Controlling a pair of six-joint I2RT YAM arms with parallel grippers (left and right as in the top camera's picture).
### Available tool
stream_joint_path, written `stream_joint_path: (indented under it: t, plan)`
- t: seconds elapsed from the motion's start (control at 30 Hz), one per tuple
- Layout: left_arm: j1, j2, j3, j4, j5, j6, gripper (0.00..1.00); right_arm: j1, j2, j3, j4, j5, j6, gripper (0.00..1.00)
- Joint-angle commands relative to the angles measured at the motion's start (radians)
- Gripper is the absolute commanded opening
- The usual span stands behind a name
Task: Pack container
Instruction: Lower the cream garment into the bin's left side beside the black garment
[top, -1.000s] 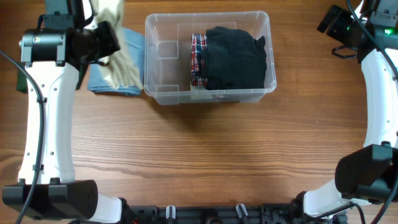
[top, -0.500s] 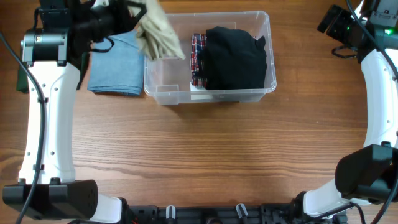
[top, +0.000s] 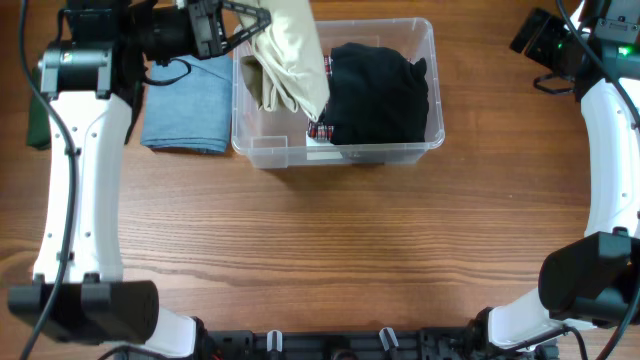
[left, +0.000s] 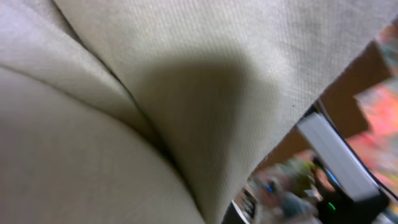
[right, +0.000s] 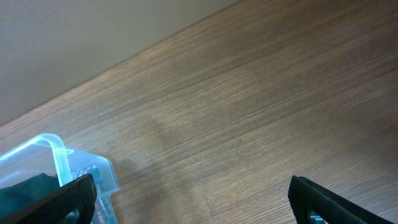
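1. The front of the wooden bench (top: 330, 260) lies bare between the two arm bases.
2. The container (top: 350, 158) sits at the back middle of the bench. It is a clear plastic bin with rounded corners and a thick rim, and the wood shows through its walls.
3. A black garment (top: 380, 95) fills its right half, with a plaid piece (top: 320, 128) against that garment's left edge.
4. A folded blue garment (top: 185, 110) lies on the bench just left of the container.
5. The left pincer (top: 248, 22) is clamped on a beige cloth (top: 290, 60), which hangs over the container's left half. That cloth fills the left wrist view (left: 124, 93).
6. The right pincer (right: 193, 202) is spread wide and holds nothing. It is at the far right, well apart from the container's corner (right: 59, 155).
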Motion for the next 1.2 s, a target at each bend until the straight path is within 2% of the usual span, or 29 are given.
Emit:
stream_joint_path:
  t: [0.0, 0.43, 1.17]
  plan:
    - [0.000, 0.076, 0.038, 0.011, 0.217, 0.107, 0.04, 0.003, 0.013, -0.009, 0.002, -0.007, 0.014, 1.00]
    - [0.002, 0.205, 0.038, 0.010, 0.214, 0.200, 0.04, 0.003, 0.013, -0.009, 0.002, -0.007, 0.014, 1.00]
    - [0.000, 0.478, 0.038, 0.010, 0.161, 0.229, 0.04, 0.003, 0.013, -0.009, 0.002, -0.007, 0.014, 1.00]
